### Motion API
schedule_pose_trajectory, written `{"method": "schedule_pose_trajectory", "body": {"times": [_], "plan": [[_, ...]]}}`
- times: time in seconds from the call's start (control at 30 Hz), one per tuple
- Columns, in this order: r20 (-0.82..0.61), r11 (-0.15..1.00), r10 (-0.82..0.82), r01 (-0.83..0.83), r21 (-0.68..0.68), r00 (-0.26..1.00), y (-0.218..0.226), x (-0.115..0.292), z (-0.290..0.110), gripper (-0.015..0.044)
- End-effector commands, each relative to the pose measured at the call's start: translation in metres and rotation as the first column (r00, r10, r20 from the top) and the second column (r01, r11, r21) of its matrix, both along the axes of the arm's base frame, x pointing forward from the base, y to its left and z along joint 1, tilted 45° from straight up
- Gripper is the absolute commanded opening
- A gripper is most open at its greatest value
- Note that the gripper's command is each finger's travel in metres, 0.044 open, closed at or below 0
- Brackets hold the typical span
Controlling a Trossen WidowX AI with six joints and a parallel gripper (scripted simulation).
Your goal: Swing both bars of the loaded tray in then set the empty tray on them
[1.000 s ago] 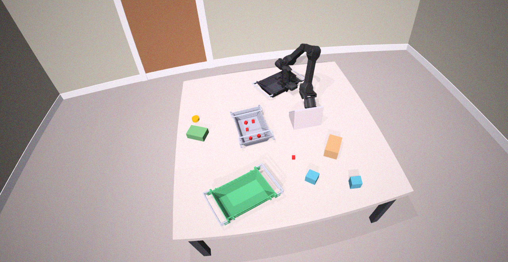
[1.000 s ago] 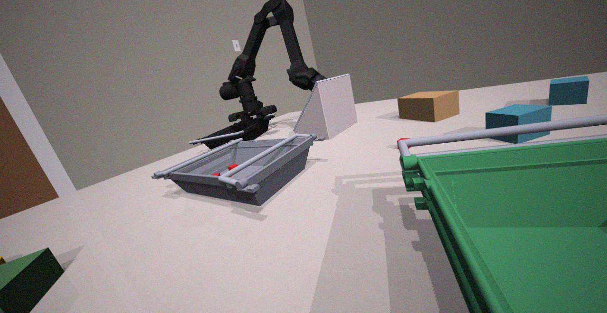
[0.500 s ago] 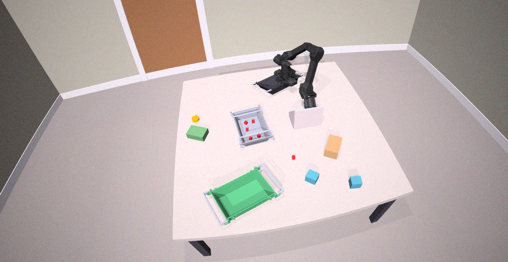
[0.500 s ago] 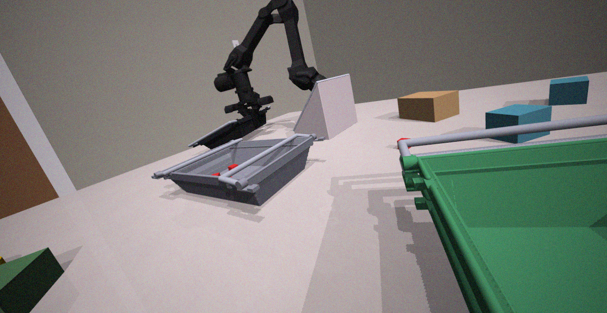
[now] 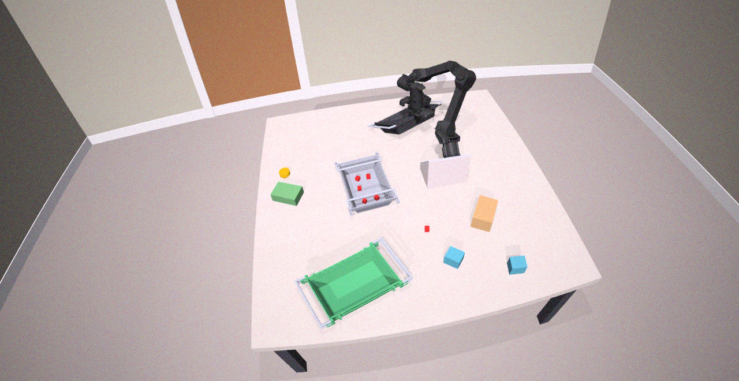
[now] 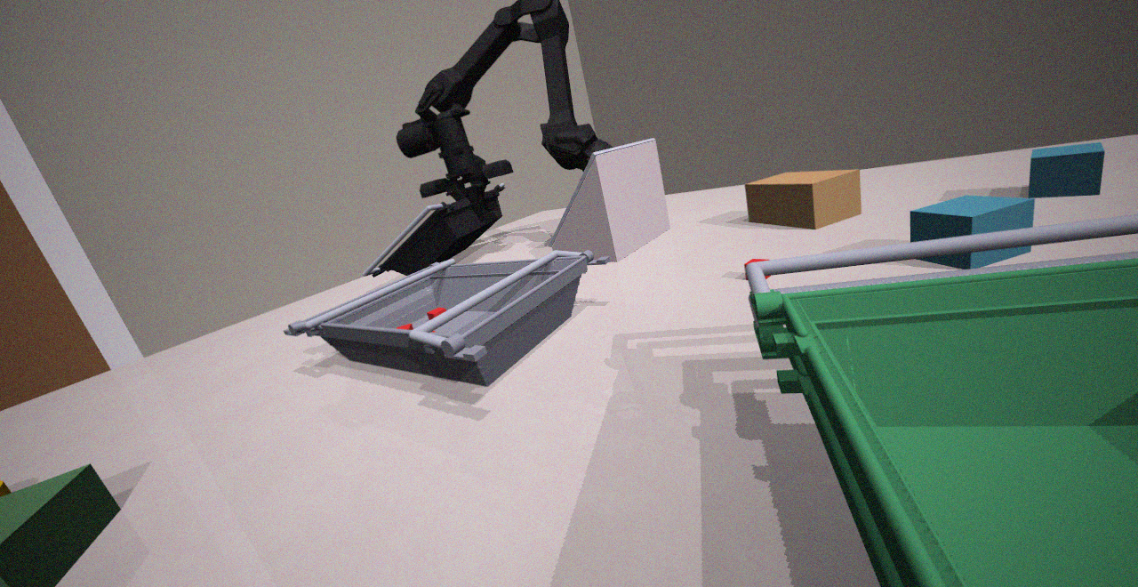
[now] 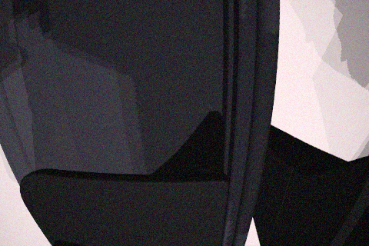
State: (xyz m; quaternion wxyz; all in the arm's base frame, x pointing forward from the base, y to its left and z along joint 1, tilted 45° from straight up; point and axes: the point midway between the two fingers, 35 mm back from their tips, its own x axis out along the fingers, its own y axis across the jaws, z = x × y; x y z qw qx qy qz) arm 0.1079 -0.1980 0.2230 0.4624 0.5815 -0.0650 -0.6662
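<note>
while end effector (image 6: 469,195) clamps its rim, black tray (image 6: 441,237) hangs tilted below it.

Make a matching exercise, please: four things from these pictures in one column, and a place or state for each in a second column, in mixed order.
Things:
1. black tray
2. grey tray
3. green tray
4. orange box

States:
A. lies empty on the table, bars swung out over its ends
B. stands alone on the table, held by nothing
C. tilted, one end raised, gripped by the tool
D. holds small red blocks, bars across its top

Pairs: 1-C, 2-D, 3-A, 4-B
</note>
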Motion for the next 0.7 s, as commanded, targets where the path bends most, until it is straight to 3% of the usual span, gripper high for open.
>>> {"method": "schedule_pose_trajectory", "body": {"times": [0.0,0.3,0.67], "plan": [[0.027,1.000,0.000,0.001,-0.028,1.000,0.001,0.000,0.011,0.0000],[0.028,1.000,-0.001,0.002,-0.024,1.000,0.004,0.001,0.014,0.0000],[0.028,1.000,-0.007,0.007,-0.003,1.000,0.035,0.002,0.046,0.0000]]}}
